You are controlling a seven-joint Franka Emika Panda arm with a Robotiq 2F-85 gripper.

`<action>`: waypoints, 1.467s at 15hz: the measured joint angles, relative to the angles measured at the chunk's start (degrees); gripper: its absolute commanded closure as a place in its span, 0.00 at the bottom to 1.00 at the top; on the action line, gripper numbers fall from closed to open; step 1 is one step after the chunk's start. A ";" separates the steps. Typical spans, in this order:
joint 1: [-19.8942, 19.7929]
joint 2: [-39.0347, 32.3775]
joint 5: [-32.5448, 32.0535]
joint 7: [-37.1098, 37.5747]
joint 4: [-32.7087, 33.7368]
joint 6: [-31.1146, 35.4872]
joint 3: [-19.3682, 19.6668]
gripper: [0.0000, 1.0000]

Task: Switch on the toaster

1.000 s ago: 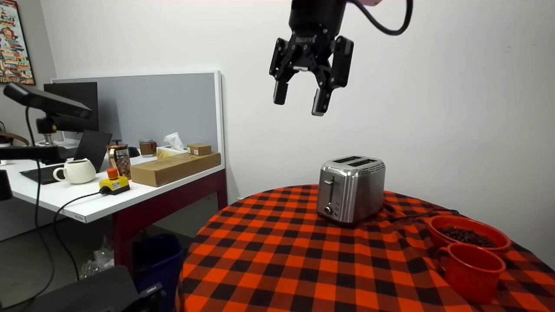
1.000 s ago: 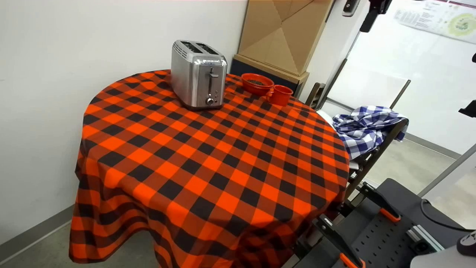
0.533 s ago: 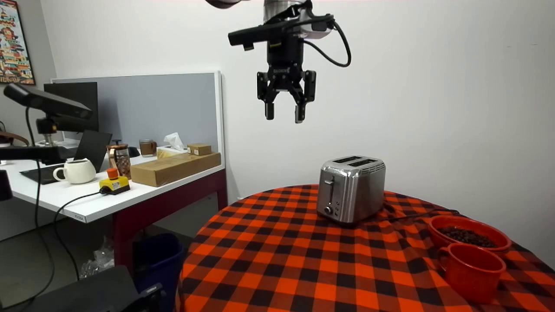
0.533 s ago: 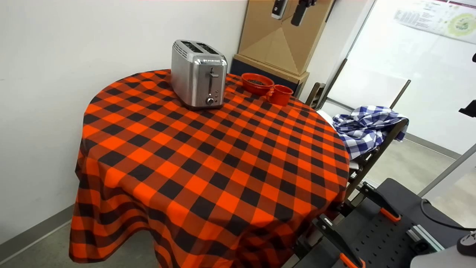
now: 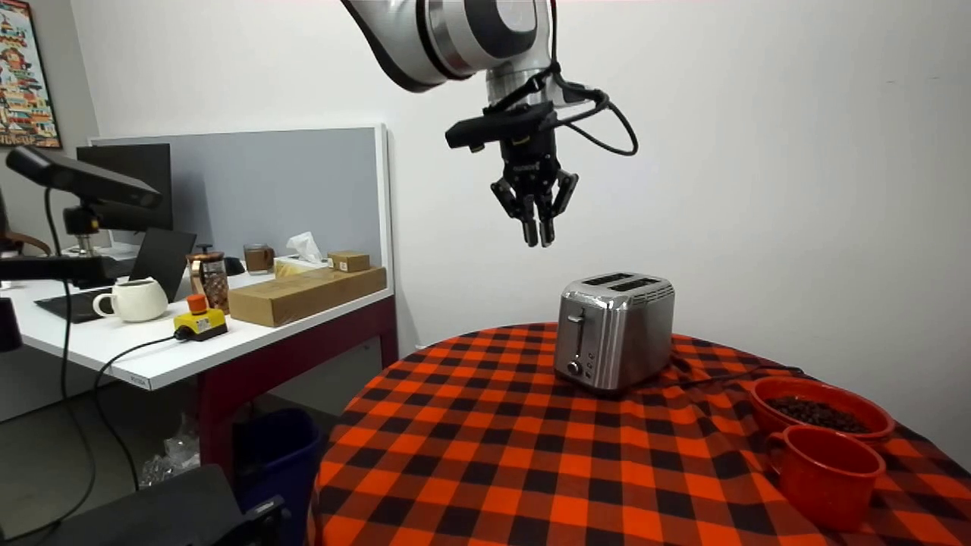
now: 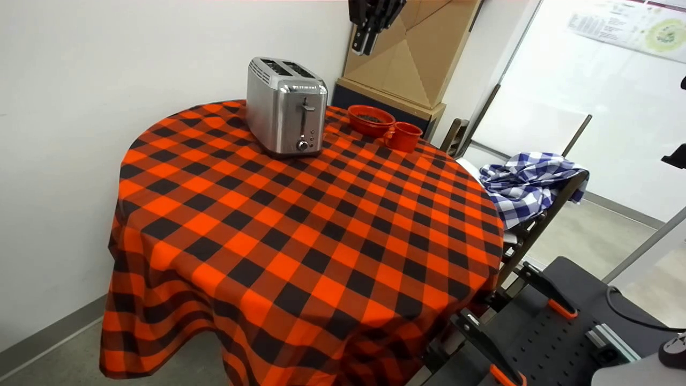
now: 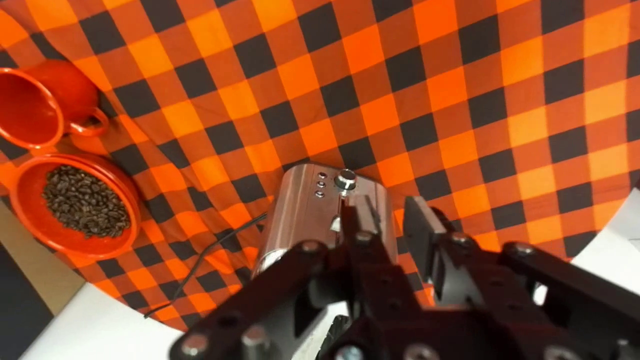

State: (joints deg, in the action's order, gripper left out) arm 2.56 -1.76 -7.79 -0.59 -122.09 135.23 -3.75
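Note:
The silver toaster (image 5: 637, 341) stands upright on a red-and-black checked cloth in both exterior views. On its end panel the lever (image 6: 308, 108) sits near the top of its slot, above a round knob (image 7: 345, 178). My gripper (image 5: 538, 241) points down, in the air above the toaster's height and apart from it. Its fingers are close together, but a narrow gap with nothing in it shows between them in the wrist view. There, one finger (image 7: 363, 215) covers part of the toaster's panel and slot; the lever (image 7: 336, 223) peeks out beside it.
A red bowl (image 7: 131, 220) of dark beans and a red mug (image 5: 827, 485) stand at one side of the toaster. The power cord (image 5: 740, 375) runs over the cloth from behind the toaster. A white wall (image 5: 796, 189) rises close behind the table.
My gripper has come down and nearer to the toaster, with more of the arm now in view. Its fingers have drawn together from wide apart to a narrow gap. The toaster has not moved.

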 measured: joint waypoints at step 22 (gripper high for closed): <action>2.79 -28.36 -3.57 8.54 19.19 11.73 3.04 1.00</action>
State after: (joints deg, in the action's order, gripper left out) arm 5.36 -30.12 -11.37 7.95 -102.90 146.96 -0.71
